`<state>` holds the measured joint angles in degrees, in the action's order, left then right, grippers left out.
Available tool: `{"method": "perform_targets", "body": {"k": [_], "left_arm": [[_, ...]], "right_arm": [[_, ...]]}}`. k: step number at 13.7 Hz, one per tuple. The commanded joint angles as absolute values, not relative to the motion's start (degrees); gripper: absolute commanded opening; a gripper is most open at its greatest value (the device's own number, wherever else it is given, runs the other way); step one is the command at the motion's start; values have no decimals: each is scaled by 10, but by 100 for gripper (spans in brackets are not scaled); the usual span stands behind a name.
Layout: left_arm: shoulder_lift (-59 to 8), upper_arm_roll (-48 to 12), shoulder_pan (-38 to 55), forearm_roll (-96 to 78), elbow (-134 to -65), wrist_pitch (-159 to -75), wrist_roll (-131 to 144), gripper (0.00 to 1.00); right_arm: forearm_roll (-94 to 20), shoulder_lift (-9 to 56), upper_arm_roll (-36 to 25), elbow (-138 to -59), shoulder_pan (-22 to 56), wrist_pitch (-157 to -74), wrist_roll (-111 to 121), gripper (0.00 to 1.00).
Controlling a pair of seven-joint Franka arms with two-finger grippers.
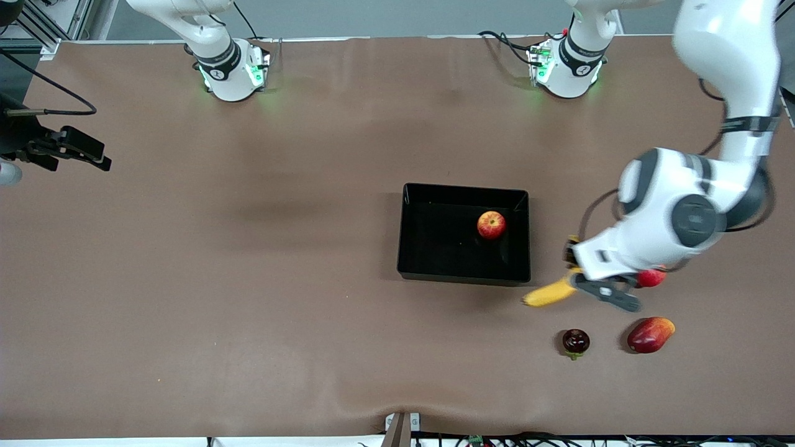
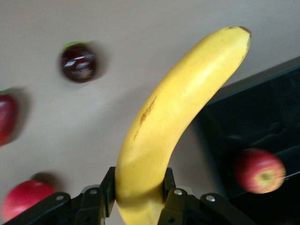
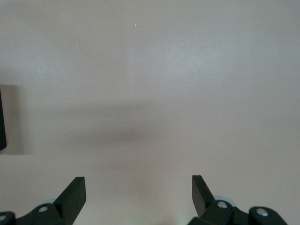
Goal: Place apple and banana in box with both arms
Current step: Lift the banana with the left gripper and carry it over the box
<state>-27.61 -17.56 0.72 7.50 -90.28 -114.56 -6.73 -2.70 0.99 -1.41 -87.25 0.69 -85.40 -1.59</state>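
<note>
The black box [image 1: 435, 248] lies mid-table, and the apple [image 1: 491, 225] rests in it, by the wall toward the left arm's end. My left gripper [image 1: 574, 279] is shut on the banana [image 1: 549, 293] and holds it above the table, just outside the box's corner. In the left wrist view the banana [image 2: 183, 117] sticks out from between the fingers of my left gripper [image 2: 139, 185], with the box [image 2: 267, 108] and the apple [image 2: 259, 170] beside it. My right gripper [image 1: 93, 155] is open and empty over bare table at the right arm's end; it also shows in the right wrist view [image 3: 138, 187].
A dark purple mangosteen-like fruit [image 1: 576, 341] and an oval red-orange fruit [image 1: 650, 334] lie nearer to the camera than my left gripper. A pinkish-red round fruit [image 1: 651, 277] lies partly hidden under the left hand.
</note>
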Motion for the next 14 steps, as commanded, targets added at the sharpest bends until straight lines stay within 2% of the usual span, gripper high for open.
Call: {"method": "perform_targets", "body": {"k": [1, 4, 8, 14], "left_arm": [[-265, -179, 67, 74, -911, -1138, 43, 0], [-282, -178, 154, 76, -911, -1139, 227, 0], [-306, -179, 227, 139, -912, -1146, 238, 0], [-366, -179, 241, 138, -911, -1172, 257, 0]], "right_arm": [[-28, 12, -7, -863, -5, -846, -19, 100], [-28, 12, -7, -864, -7, -846, -19, 100], [-28, 12, -7, -864, -7, -846, -19, 100], [-28, 13, -7, -864, -8, -846, -19, 100]]}}
